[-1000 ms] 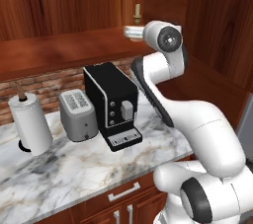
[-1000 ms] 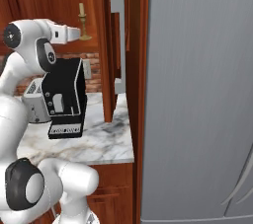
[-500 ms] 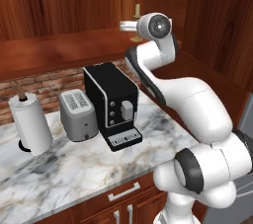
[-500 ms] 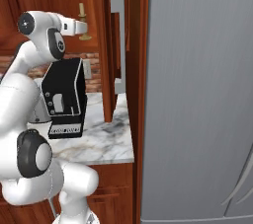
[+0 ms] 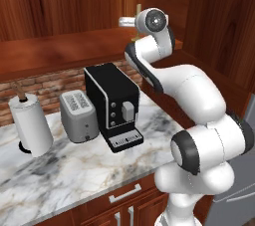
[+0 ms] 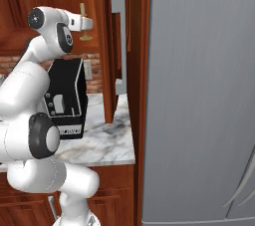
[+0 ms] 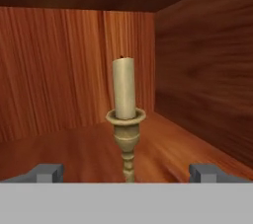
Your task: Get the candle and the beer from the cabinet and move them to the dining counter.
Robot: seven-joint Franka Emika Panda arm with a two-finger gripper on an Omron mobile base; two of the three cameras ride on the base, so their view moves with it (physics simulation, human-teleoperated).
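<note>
Candle (image 7: 124, 89): cream taper standing upright in a slim brass candlestick on the wooden shelf inside the cabinet (image 7: 197, 90), near its right wall.
Handling: likely light and top-heavy on a small base; wax is soft and can snap or mark, brass is stiff and smooth.
Where to hold: probably the brass stem or cup just under the taper, not the wax.
Gripper (image 7: 127, 172): jaws spread wide, nothing between them.
Candle to jaws: centred ahead between the two tips, apart, not touching.
Around: coffee machine (image 5: 112, 108), toaster (image 5: 78, 115) and paper towel roll (image 5: 31, 125) on the marble desk (image 5: 74, 170) below.
</note>
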